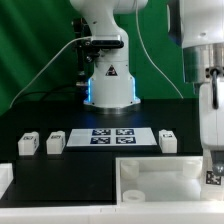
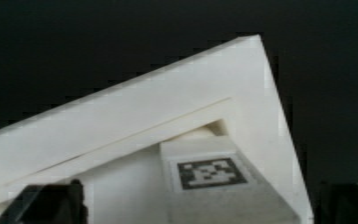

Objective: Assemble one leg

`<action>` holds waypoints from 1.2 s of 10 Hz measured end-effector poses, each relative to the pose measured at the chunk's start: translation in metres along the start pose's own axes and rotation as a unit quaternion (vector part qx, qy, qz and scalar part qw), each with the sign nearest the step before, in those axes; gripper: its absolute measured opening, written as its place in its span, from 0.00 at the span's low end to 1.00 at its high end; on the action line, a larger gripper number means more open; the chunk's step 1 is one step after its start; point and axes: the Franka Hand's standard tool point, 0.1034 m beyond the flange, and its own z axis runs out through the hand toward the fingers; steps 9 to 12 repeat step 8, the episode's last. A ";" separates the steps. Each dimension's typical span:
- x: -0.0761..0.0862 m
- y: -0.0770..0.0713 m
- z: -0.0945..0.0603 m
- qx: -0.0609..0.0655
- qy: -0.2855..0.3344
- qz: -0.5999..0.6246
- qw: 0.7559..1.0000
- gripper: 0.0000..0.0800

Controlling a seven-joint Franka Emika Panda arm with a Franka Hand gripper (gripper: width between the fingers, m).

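On the black table, at the exterior view's left, two small white legs point(image 1: 28, 144) point(image 1: 55, 143) sit side by side. Next comes the marker board point(image 1: 112, 136), lying flat, then a third leg point(image 1: 168, 140) just beyond it. At the exterior view's right, the gripper point(image 1: 213, 172) hangs over the white tabletop point(image 1: 150, 180), jaws spread wide and holding nothing. The wrist view shows a fourth leg point(image 2: 213, 172) tucked into the tabletop's corner, between the open fingers point(image 2: 37, 203).

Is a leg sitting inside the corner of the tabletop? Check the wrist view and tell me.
Yes, a leg with a square marker on its face sits tucked inside the corner of the tabletop.
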 end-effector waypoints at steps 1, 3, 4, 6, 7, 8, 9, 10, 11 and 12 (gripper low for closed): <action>-0.006 -0.001 -0.006 0.003 -0.005 -0.003 1.000 0.81; -0.011 0.001 -0.008 0.002 -0.006 -0.011 1.000 0.81; -0.011 0.002 -0.007 0.002 -0.006 -0.012 1.000 0.81; -0.011 0.002 -0.006 0.001 -0.005 -0.013 1.000 0.81; -0.011 0.002 -0.006 0.001 -0.005 -0.014 1.000 0.81; -0.010 0.003 -0.005 0.001 -0.005 -0.014 1.000 0.81; -0.010 0.003 -0.005 0.001 -0.005 -0.014 1.000 0.81; -0.010 0.003 -0.005 0.001 -0.005 -0.014 1.000 0.81; -0.010 0.003 -0.005 0.001 -0.005 -0.014 1.000 0.81; -0.010 0.003 -0.005 0.001 -0.005 -0.014 1.000 0.81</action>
